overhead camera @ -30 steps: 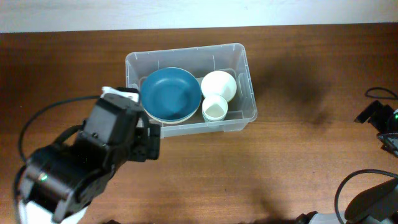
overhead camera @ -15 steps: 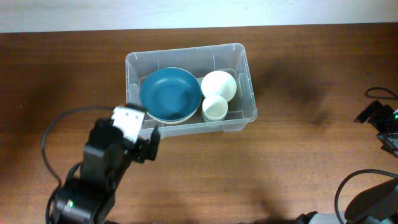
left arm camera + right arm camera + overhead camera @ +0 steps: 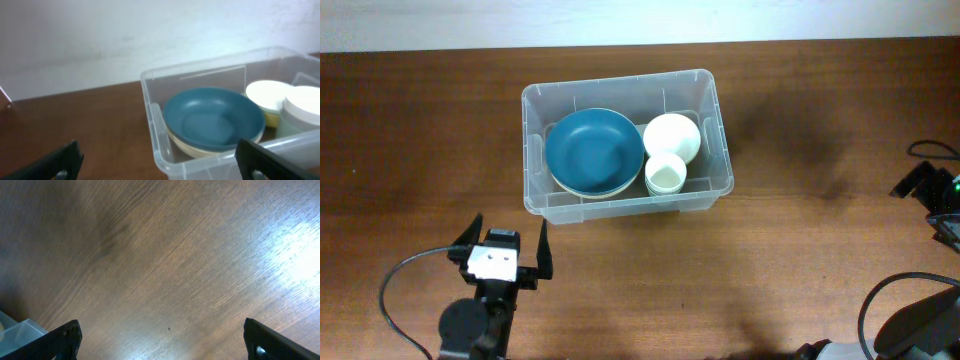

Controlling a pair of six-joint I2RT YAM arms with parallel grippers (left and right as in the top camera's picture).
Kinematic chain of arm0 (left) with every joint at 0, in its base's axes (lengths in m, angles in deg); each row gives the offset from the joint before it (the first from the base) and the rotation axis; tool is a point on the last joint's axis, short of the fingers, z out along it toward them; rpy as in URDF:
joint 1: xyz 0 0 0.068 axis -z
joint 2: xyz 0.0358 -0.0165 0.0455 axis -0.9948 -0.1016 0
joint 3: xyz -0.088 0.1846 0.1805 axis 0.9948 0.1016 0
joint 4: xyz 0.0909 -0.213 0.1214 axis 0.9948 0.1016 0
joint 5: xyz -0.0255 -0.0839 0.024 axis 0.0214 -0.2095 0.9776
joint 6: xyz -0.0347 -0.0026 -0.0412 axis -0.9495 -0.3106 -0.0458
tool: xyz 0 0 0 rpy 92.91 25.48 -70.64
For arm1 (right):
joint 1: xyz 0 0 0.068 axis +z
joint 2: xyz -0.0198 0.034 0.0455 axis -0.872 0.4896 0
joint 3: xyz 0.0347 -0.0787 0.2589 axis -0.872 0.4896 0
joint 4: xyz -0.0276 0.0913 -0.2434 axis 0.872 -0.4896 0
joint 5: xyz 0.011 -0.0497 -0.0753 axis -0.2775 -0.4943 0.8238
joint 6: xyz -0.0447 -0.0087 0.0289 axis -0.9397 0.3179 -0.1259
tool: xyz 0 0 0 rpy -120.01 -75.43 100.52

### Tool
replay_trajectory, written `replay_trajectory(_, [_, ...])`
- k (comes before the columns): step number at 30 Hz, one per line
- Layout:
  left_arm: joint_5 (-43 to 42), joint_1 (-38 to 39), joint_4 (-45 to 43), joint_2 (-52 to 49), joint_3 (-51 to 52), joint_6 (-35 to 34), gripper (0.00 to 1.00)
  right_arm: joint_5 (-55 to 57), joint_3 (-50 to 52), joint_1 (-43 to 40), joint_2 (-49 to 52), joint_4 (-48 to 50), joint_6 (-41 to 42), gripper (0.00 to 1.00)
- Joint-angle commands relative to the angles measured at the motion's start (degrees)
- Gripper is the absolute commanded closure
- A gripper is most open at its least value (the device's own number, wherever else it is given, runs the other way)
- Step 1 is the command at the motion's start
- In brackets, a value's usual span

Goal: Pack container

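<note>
Container (image 3: 534,120) sits toward 12 o'clock on the table (image 3: 800,250), holding a blue bowl (image 3: 593,150) and white cups (image 3: 672,135); left gripper (image 3: 507,232) at its 7 o'clock, fingers wide apart; right gripper (image 3: 165,342) fingers apart over wood.

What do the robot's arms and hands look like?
The left arm is black, with a white block behind the left hand, two slim black fingers and a black cable looping off it. The right hand shows dark fingers and part of its body.

Blue bowl (image 3: 594,150) beside perhaps two white cups (image 3: 671,135).
</note>
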Motion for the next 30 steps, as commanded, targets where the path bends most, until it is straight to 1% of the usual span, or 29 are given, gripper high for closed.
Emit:
replay_trajectory(1, [-1.2, -2.1, -5.0, 3.5, 5.9, 0.9, 0.0, -0.2, 0.0, -0.2, -1.0, 0.0, -0.2, 0.01])
replay_trajectory(6, [-1.2, -4.8, -9.4, 5.7, 10.5, 0.9, 0.0, -0.2, 0.0, -0.2, -1.0, 0.1, -0.2, 0.01])
replay_trajectory(14, [-1.2, -7.2, -9.5, 11.9, 13.7, 1.0, 0.0, -0.2, 0.0, -0.2, -1.0, 0.1, -0.2, 0.01])
replay_trajectory(20, [-1.0, -7.4, -10.3, 11.7, 15.6, 1.0, 0.0, -0.2, 0.0, -0.2, -1.0, 0.0, -0.2, 0.01])
replay_trajectory(24, [-1.2, -7.5, -8.3, 11.8, 17.1, 1.0, 0.0, -0.2, 0.0, -0.2, -1.0, 0.0, -0.2, 0.01])
replay_trajectory(25, [-1.5, -7.5, -8.0, 11.7, 17.1, 1.3, 0.0, -0.2, 0.0, -0.2, -1.0, 0.0, -0.2, 0.01])
replay_trajectory(26, [-4.0, -7.5, -7.9, 11.8, 17.1, 4.8, 0.0, -0.2, 0.0, -0.2, -1.0, 0.0, -0.2, 0.01])
replay_trajectory(27, [-5.1, -7.5, -7.9, 11.8, 17.1, 6.4, 0.0, -0.2, 0.0, -0.2, -1.0, 0.1, -0.2, 0.01])
replay_trajectory(30, [-5.7, -7.5, -7.8, 11.8, 17.1, 7.8, 0.0, -0.2, 0.0, -0.2, -1.0, 0.1, -0.2, 0.01])
